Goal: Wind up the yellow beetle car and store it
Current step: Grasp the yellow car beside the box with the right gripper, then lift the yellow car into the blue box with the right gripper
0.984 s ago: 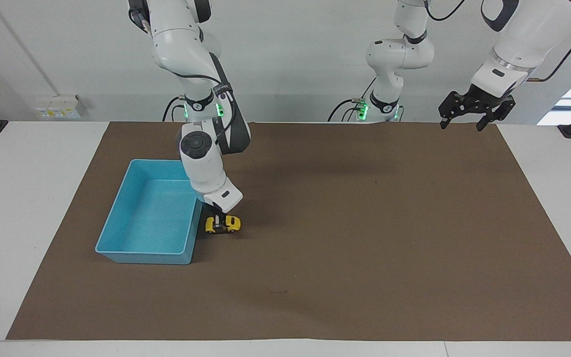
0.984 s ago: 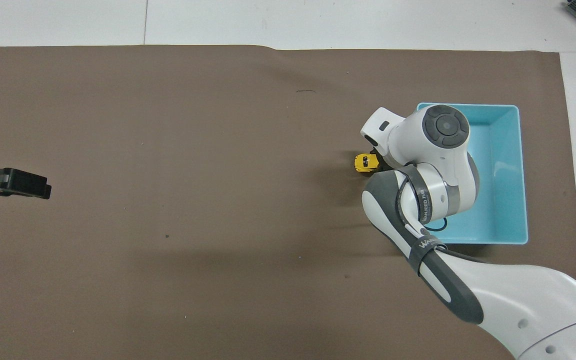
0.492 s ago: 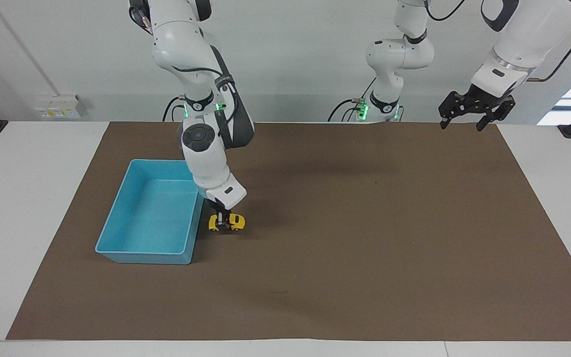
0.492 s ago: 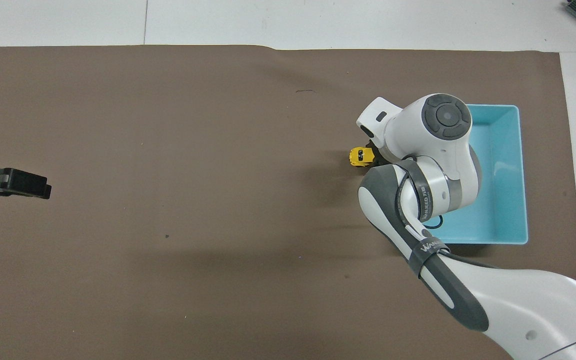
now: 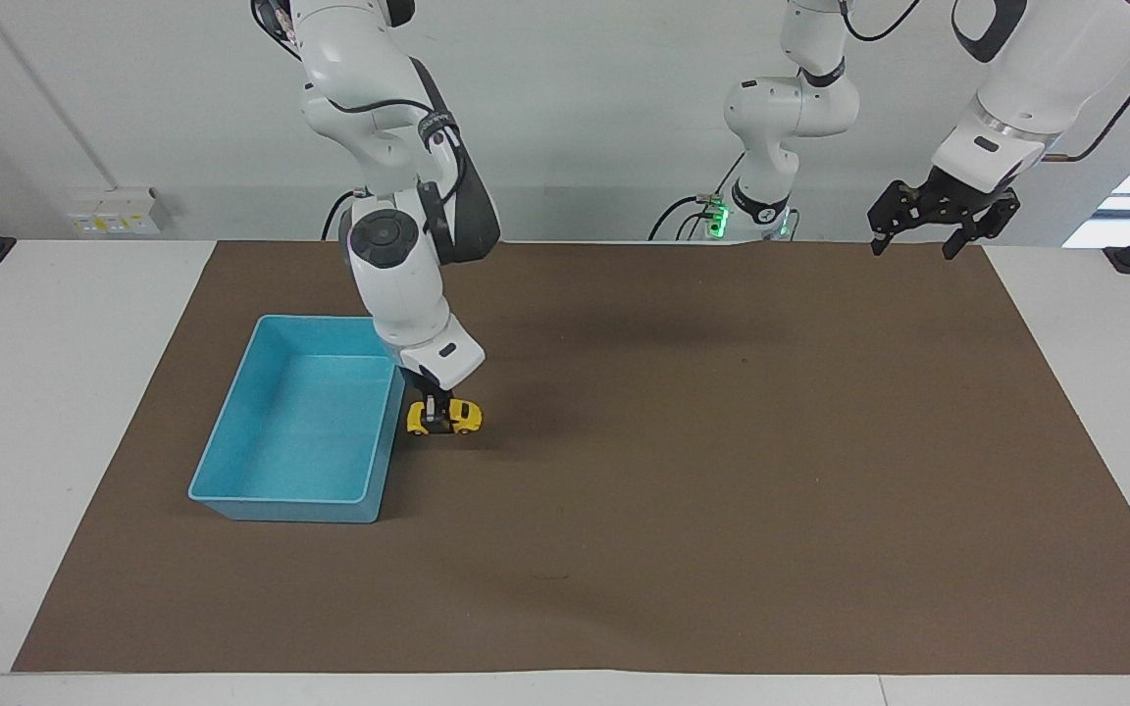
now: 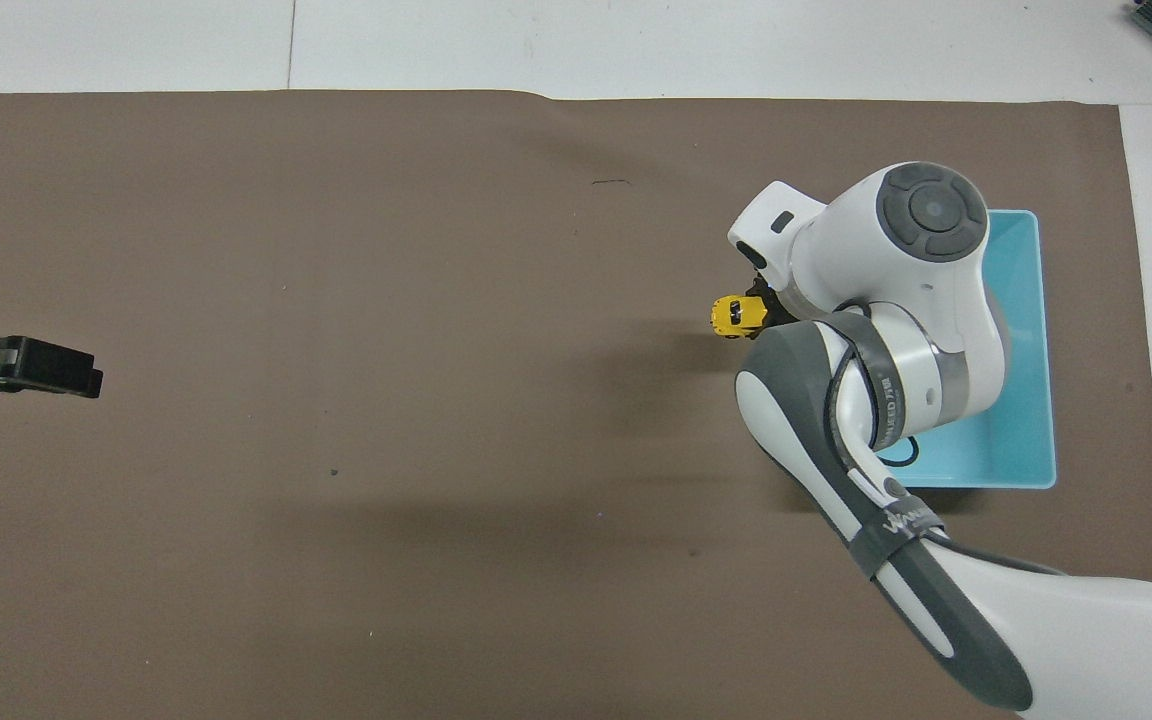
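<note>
The yellow beetle car (image 5: 445, 418) hangs just above the brown mat, beside the blue bin's (image 5: 231, 469) wall on the side toward the left arm's end. My right gripper (image 5: 439, 410) comes down from above and is shut on the car's middle. In the overhead view the car (image 6: 736, 317) sticks out from under my right wrist, which hides most of the right gripper (image 6: 758, 302) and part of the bin (image 6: 1024, 300). The bin holds nothing that I can see. My left gripper (image 5: 943, 221) waits, raised and open, at its own end of the table; it also shows in the overhead view (image 6: 36, 365).
The brown mat (image 5: 683, 510) covers most of the white table. The bin stands on it toward the right arm's end. A shadow lies on the mat under the car.
My right gripper, shut on the car, lifted it off the mat. The left arm has not moved.
</note>
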Motion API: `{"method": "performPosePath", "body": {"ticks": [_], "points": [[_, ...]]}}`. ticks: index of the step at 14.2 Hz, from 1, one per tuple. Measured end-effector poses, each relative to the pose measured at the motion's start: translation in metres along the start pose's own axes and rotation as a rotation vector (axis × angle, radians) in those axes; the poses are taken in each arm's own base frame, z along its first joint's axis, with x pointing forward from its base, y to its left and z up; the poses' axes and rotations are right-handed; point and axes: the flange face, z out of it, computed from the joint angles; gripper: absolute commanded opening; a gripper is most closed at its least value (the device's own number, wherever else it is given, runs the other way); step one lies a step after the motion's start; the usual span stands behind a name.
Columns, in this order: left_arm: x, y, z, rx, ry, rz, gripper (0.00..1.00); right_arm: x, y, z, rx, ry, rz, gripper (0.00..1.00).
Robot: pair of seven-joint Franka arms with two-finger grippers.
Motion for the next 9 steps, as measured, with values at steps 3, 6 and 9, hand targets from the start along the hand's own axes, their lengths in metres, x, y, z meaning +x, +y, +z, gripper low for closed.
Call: {"method": "performPosePath", "body": {"ticks": [3, 6, 9], "points": [[0.000, 0.000, 0.000, 0.000, 0.000, 0.000, 1.00, -0.018, -0.006, -0.031, 0.011, -0.005, 0.013, 0.09], [0.000, 0.000, 0.000, 0.000, 0.000, 0.000, 1.00, -0.049, -0.008, -0.043, 0.026, -0.011, 0.007, 0.09], [0.000, 0.000, 0.000, 0.000, 0.000, 0.000, 1.00, -0.103, -0.006, -0.037, 0.063, -0.015, 0.014, 0.09]]}}
